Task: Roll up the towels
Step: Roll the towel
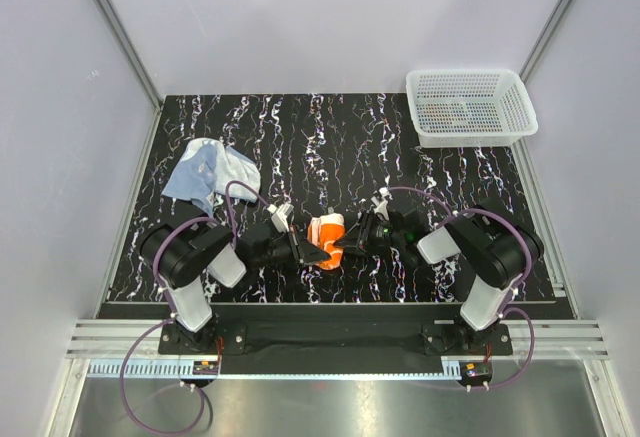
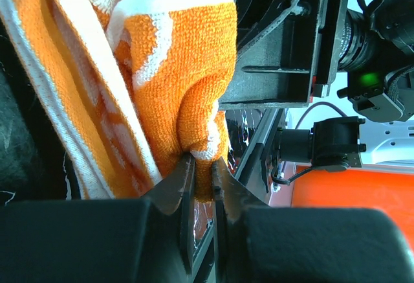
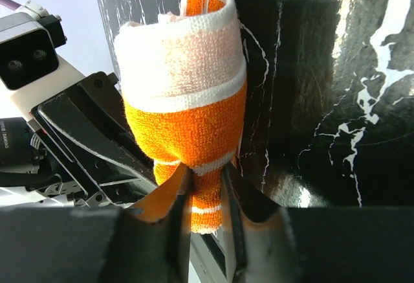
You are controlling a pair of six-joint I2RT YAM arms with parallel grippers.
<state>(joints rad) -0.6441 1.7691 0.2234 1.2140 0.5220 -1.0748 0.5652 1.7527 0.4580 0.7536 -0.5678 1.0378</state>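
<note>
Foremost: left gripper and right gripper, each pinching bright orange terry towel, largely rolled, six o'clock. Ten o'clock: pale blue-grey towel, crumpled, unrolled; that roll apparently remains.

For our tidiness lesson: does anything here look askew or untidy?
The blue-grey towel lies crumpled and unrolled at the far left of the table. The orange towel, pinched by the left gripper and right gripper, is rolled unevenly: inner layers poke out one end.

The orange towel has white bands, the blue-grey towel is pale, the table white-veined black
</note>
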